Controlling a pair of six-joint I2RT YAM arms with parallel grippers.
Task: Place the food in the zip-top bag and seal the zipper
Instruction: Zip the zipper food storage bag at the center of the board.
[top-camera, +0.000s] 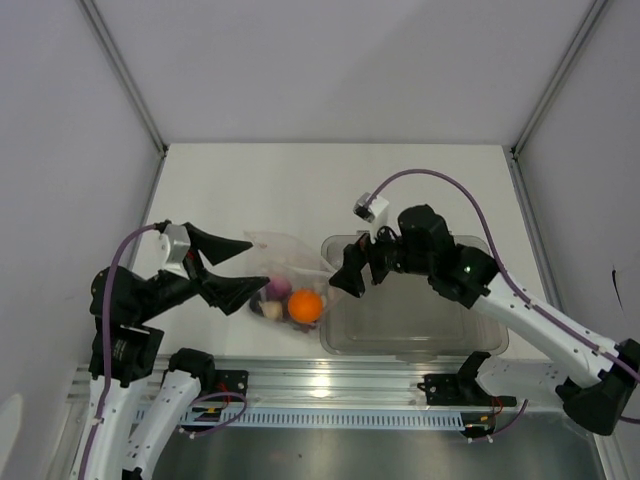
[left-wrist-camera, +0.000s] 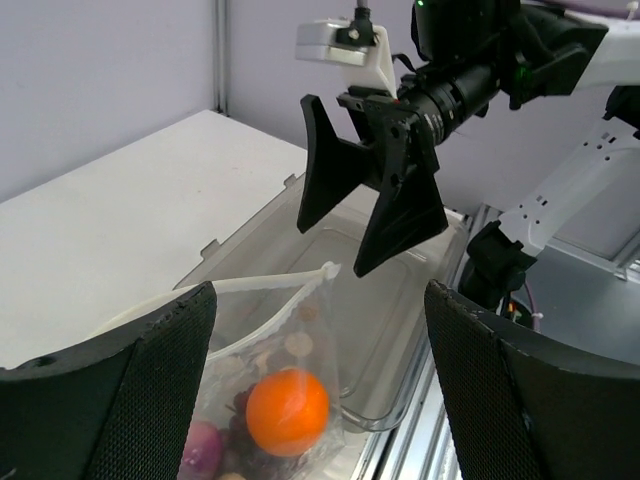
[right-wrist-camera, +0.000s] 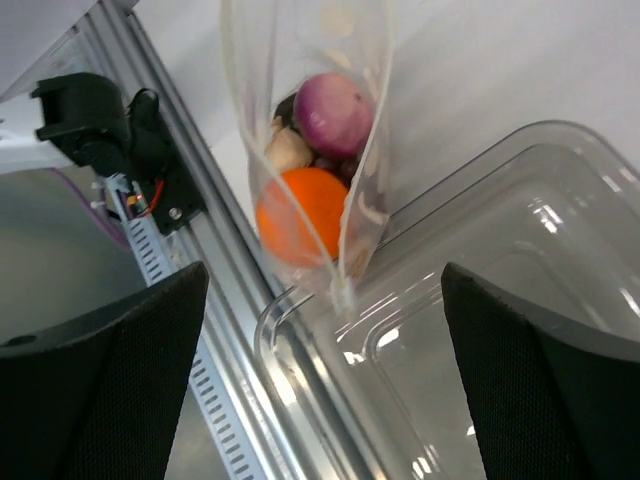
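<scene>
Top external view: the white surface (top-camera: 300, 190) carries a clear rigid tub (top-camera: 420, 335) at its near edge. The zip-top bag (top-camera: 278, 256) sits just left of it, one corner touching the tub's wall. Over on the left, the left pincer (top-camera: 258, 264) is spread wide, tips at the bag's left side; whether they touch the plastic, I can't tell. The right pincer (top-camera: 342, 272) is spread apart too, hanging at the tub's left rim beside the bag. On the left wrist camera the zipper (left-wrist-camera: 270, 285) stands parted, mouth gaping. Inside the bag: orange ball (right-wrist-camera: 300, 215), purple round fruit (right-wrist-camera: 335, 112), small beige lump (right-wrist-camera: 288, 148). The darker pieces (right-wrist-camera: 290, 105) behind them are crowded and veiled by crinkled plastic, hard to make out.
</scene>
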